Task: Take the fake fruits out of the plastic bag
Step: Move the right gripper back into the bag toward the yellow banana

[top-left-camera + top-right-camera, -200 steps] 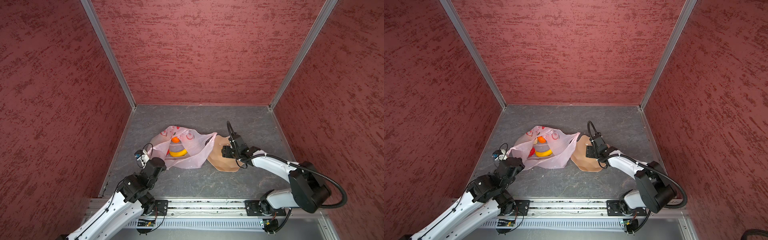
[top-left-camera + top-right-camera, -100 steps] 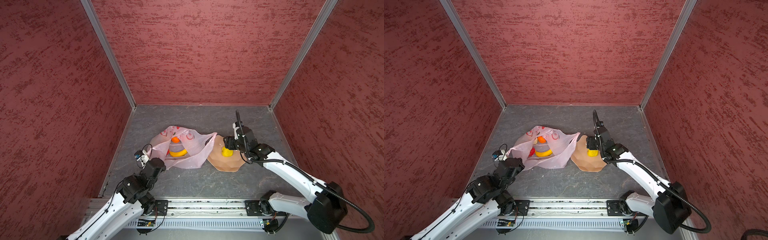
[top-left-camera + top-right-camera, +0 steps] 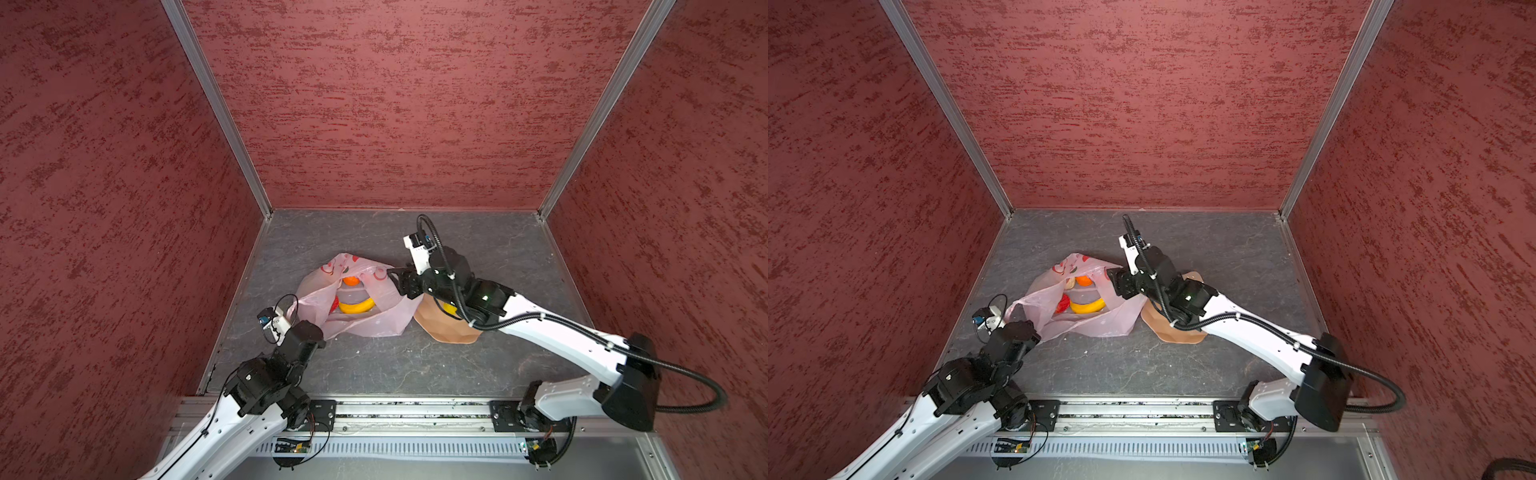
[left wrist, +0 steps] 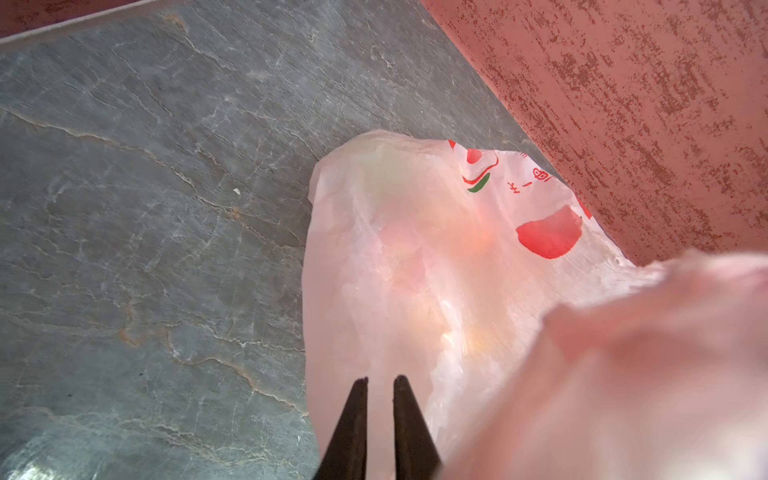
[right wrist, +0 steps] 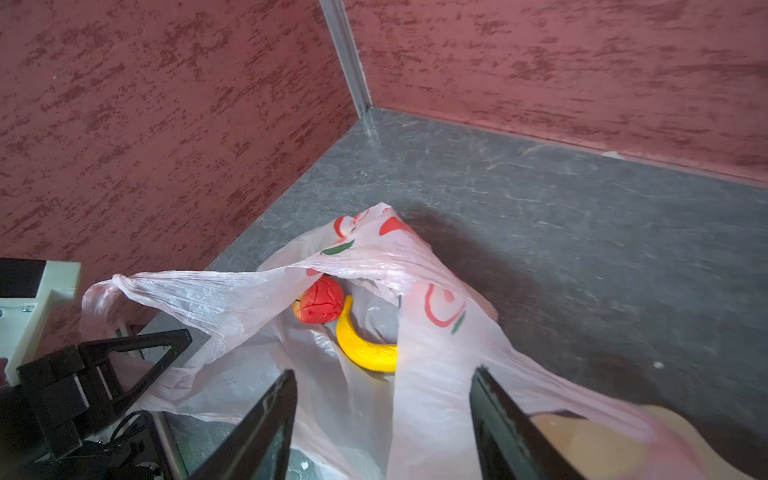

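**Bag mouth held open, right jaws poised above it**

The plastic bag (image 3: 374, 322) lies left of centre on the grey table (image 3: 374, 365), nearer the left wall (image 3: 124, 208) than the right. Bare slate runs from it to the far wall and along the near rail (image 3: 415, 409).

The left gripper (image 4: 380, 380) has its jaws almost together, apparently pinching the bag's near-left film, which rises towards it. The right gripper (image 5: 384, 372) hangs over the bag's right side, jaws wide apart and clamping nothing. A strip of bag runs between them.

Both top views show a banana (image 3: 356, 306), a red fruit (image 3: 1063, 303) and an orange ball (image 3: 351, 281) inside the mouth. A top view adds a beige lumpy piece (image 3: 1070, 283). In a top view a yellow ball (image 3: 449, 308) sits on the peach dish (image 3: 440, 330) under the right arm, and the bag's right edge overlaps the dish.

The left wrist view shows red-and-green print and small red characters (image 4: 528, 183), not legible.
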Robot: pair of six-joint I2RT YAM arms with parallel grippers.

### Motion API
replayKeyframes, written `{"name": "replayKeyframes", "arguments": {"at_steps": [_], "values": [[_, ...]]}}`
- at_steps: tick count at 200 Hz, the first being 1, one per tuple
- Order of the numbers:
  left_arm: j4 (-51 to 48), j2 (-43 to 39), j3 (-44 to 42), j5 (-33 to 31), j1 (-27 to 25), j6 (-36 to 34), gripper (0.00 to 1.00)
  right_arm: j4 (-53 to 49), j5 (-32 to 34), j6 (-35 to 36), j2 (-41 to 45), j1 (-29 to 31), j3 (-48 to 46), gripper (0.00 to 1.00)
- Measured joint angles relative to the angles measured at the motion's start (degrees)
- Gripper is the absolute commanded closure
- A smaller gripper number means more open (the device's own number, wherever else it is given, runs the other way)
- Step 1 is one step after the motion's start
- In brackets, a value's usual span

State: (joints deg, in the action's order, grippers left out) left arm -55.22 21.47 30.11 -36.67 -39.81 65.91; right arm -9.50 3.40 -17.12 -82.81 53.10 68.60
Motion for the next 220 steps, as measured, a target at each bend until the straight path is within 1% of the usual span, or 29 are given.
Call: {"name": "replayKeyframes", "arguments": {"at_steps": [29,49,77,99,144,155,220], "values": [[-1.4,-1.0,0.0,-0.6,0.0,0.8,0.84,2.0,-3.0,0.0,-11.3,3.6,4.6,0.38],[-1.8,-1.0,-0.2,-0.9,0.0,1.3,0.84,2.9,-5.4,-0.6,-16.8,5.9,6.1,0.4],[-1.8,-1.0,-0.6,-1.1,0.0,1.6,0.84,4.2,-8.2,-2.1,-22.5,7.9,8.7,0.43],[-1.8,-1.1,-0.7,-1.4,0.0,1.7,0.84,5.2,-9.4,-3.4,-26.0,8.3,10.8,0.44],[-1.8,-2.3,-1.9,-1.7,0.0,1.8,0.85,5.4,-8.7,-5.4,-33.6,8.2,16.3,0.44],[-1.8,-2.8,-2.1,-1.8,0.0,1.9,0.85,5.4,-8.2,-5.9,-34.9,8.2,17.0,0.43],[-2.3,-5.4,-2.1,-3.1,0.0,2.7,0.85,5.4,-6.4,-7.1,-39.6,8.2,21.1,0.26]]}}
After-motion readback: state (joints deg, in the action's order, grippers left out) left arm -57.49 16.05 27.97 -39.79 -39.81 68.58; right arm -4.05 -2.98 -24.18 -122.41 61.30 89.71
